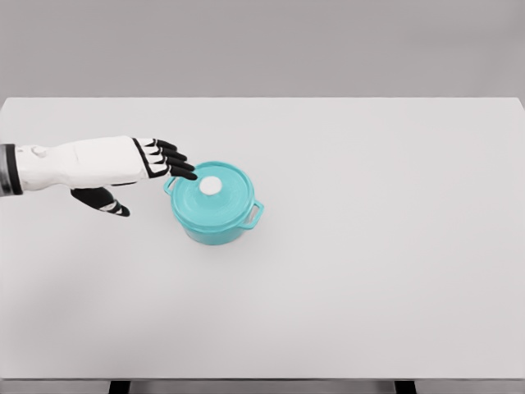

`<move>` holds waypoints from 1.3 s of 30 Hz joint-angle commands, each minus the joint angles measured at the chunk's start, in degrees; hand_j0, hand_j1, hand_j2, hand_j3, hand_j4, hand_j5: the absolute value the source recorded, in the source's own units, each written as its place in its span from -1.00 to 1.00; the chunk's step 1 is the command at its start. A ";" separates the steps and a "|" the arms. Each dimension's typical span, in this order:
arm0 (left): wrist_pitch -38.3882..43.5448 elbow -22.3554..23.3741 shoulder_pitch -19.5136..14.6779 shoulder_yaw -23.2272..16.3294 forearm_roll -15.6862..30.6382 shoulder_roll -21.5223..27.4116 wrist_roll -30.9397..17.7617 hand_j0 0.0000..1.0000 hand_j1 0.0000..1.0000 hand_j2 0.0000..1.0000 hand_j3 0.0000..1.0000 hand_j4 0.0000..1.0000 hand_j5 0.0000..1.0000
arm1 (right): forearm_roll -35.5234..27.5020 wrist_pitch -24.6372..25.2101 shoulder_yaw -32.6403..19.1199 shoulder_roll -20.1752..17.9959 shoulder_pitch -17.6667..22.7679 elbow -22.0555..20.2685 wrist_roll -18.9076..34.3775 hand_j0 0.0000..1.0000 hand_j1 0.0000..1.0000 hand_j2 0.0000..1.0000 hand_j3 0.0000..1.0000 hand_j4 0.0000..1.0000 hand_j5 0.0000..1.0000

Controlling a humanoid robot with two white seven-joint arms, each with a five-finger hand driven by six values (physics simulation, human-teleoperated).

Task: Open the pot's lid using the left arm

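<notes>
Teal enamel covers the pot [215, 215], which sits just beyond the fingertips of the left hand [123, 168], on the side the fingers point toward. Its lid [215, 189] is the same teal, seated flat on the rim, and carries a small round white knob [211, 186] at its centre, a little past the reach of the fingers. The left hand comes in from the left edge on a white forearm, palm turned downward, with its four black-tipped fingers [174, 161] stretched out and slightly fanned; the thumb [111, 205] hangs separately below the palm, nearer the viewer. The hand is spread and holds nothing. The lowest fingertip overlaps the near edge of the lid in this view, close by the pot's small loop handle [171, 185] on the hand's side, though whether it actually touches cannot be told from this angle. A second loop handle [256, 215] juts from the far side of the pot, away from the hand. Everything rests on a broad white table [369, 263], whose bare surface extends well away from the hand on all sides.
</notes>
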 commanded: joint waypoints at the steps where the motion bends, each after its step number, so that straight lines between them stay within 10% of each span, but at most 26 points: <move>1: 0.13 -0.20 0.00 -0.04 0.59 0.86 0.00 1.00 1.00 1.00 1.00 1.00 1.00 | 0.05 0.08 -0.10 -0.01 0.00 -0.06 -0.01 1.00 1.00 1.00 1.00 1.00 1.00; 7: 0.13 0.24 -5.71 -1.18 0.59 -7.04 0.00 1.00 1.00 1.00 1.00 1.00 1.00 | -0.22 0.09 -0.19 -0.01 0.79 0.65 -0.18 1.00 1.00 1.00 1.00 1.00 1.00; 12: 0.13 5.33 -11.77 -9.62 0.33 -12.32 0.09 1.00 1.00 1.00 1.00 1.00 1.00 | -0.22 0.09 -0.19 -0.01 0.88 0.65 -0.18 1.00 1.00 1.00 1.00 1.00 1.00; 26: 0.13 6.04 -15.56 -13.31 1.47 -13.72 -5.36 1.00 1.00 1.00 1.00 1.00 1.00 | -0.22 0.09 -0.19 -0.01 0.88 0.65 -0.18 1.00 1.00 1.00 1.00 1.00 1.00; 32: 0.13 17.55 -15.73 -13.40 -0.90 -19.17 -5.71 1.00 1.00 1.00 1.00 1.00 1.00 | -0.22 0.09 -0.19 -0.01 0.79 0.65 -0.18 1.00 1.00 1.00 1.00 1.00 1.00; 39: 0.13 17.73 -15.73 -14.10 -1.26 -19.53 -5.71 1.00 1.00 1.00 1.00 1.00 1.00 | -0.22 0.09 -0.19 -0.01 0.88 0.65 -0.18 1.00 1.00 1.00 1.00 1.00 1.00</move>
